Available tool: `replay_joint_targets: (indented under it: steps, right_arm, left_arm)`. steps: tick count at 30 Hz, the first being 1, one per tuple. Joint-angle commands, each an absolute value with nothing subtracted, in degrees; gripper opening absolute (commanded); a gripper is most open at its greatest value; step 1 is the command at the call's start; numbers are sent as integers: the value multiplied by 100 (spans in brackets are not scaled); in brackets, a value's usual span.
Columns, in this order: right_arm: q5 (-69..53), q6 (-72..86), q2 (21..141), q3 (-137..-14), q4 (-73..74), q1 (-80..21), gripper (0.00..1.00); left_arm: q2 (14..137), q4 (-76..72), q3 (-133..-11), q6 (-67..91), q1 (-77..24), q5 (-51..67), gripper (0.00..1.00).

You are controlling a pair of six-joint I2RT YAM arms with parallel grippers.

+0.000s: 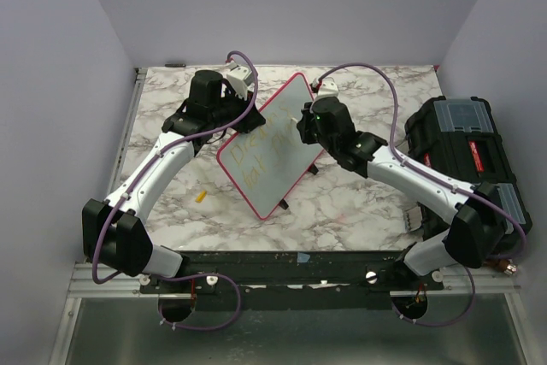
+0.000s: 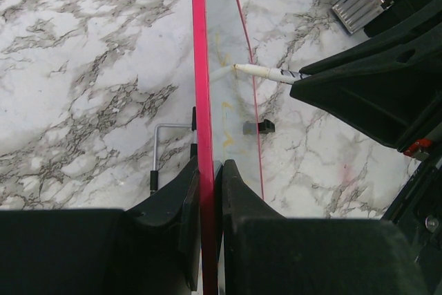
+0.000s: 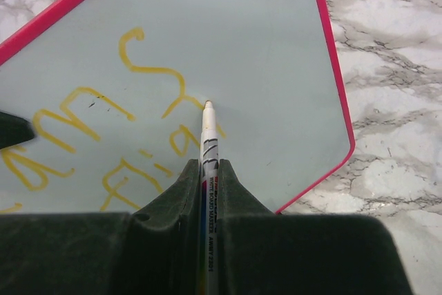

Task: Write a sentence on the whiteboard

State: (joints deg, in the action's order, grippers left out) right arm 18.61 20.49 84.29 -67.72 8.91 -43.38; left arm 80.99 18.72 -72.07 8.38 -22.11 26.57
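I hold board (image 1: 269, 150) rim in left gripper (image 2: 210, 170) | marker (image 3: 208, 136) clamped in right gripper (image 3: 207, 168), tip ahead on lettering (image 3: 143, 68) | two lines done, probably unfinished

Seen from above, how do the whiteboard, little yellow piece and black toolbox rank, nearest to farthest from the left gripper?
1. Whiteboard: clamped in the left gripper.
2. Yellow piece: loose, lower left of the gripper.
3. Black toolbox: far right side.
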Motion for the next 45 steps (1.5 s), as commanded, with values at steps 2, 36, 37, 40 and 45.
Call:
replay_joint_targets:
  steps: [2, 36, 37, 40, 45]
  right_arm:
    - [2049, 2073, 8663, -7014, 1006, -4322, 1]
    - [2199, 2279, 8367, -6497, 1247, -4315, 1]
    - [2239, 2266, 8314, -6495, 1299, -4313, 1]
    - [2372, 2219, 8117, -6466, 1417, -4314, 1]
    - [2218, 2217, 7560, -6232, 1231, -4235, 1]
  left_arm:
    - [8191, 2063, -6926, 70, -2386, 2471, 0]
    - [7988, 2066, -6829, 26, -2417, 2276, 0]
    - [7987, 2066, -6830, 26, -2419, 2276, 0]
    - [7989, 2065, -6829, 26, -2418, 2275, 0]
    - [7970, 2093, -6838, 26, -2426, 2276, 0]
